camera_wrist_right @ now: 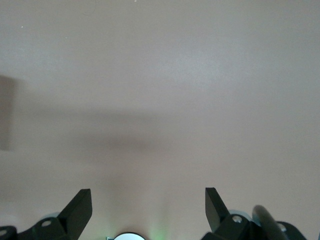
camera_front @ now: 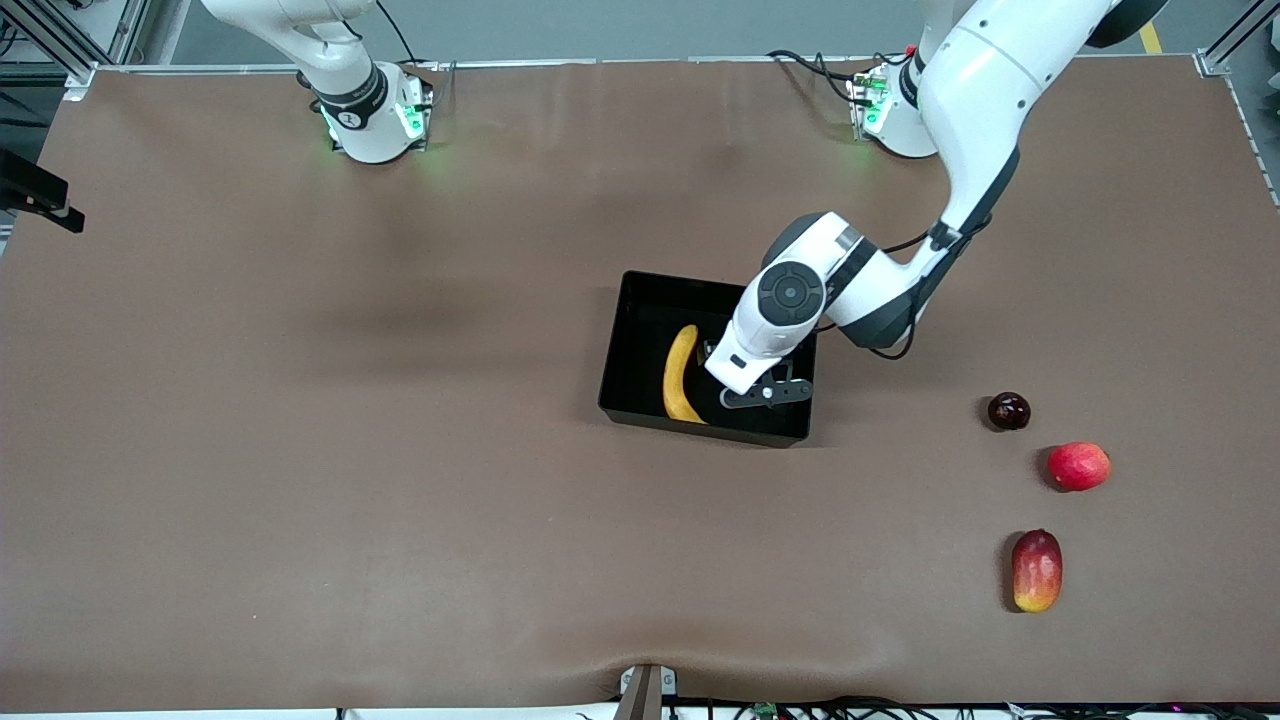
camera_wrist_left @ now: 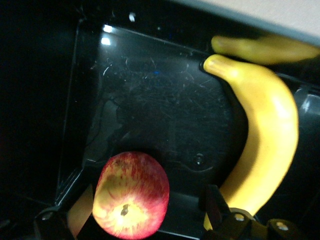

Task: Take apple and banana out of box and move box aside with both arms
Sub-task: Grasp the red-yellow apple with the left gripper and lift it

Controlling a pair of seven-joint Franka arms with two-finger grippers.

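Observation:
The black box (camera_front: 640, 285) stands mid-table. The yellow banana (camera_front: 680, 375) lies in it, along the wall toward the right arm's end. In the left wrist view the banana (camera_wrist_left: 270, 125) curves along the box floor (camera_wrist_left: 150, 95). The red apple with yellow streaks (camera_wrist_left: 131, 195) rests in the box between my left gripper's fingers, which stand apart from it. My left gripper (camera_wrist_left: 132, 212) is open, above the box (camera_front: 765, 393) floor; the arm's hand hides the apple in the front view. My right gripper (camera_wrist_right: 147, 196) is open and empty over bare table; it is at the left edge of the front view.
Three other fruits lie toward the left arm's end of the table: a dark round one (camera_front: 1009, 411), a red one (camera_front: 1078, 466), and a red-yellow mango (camera_front: 1036, 570) nearest the front camera. The right arm waits by its base (camera_front: 370, 120).

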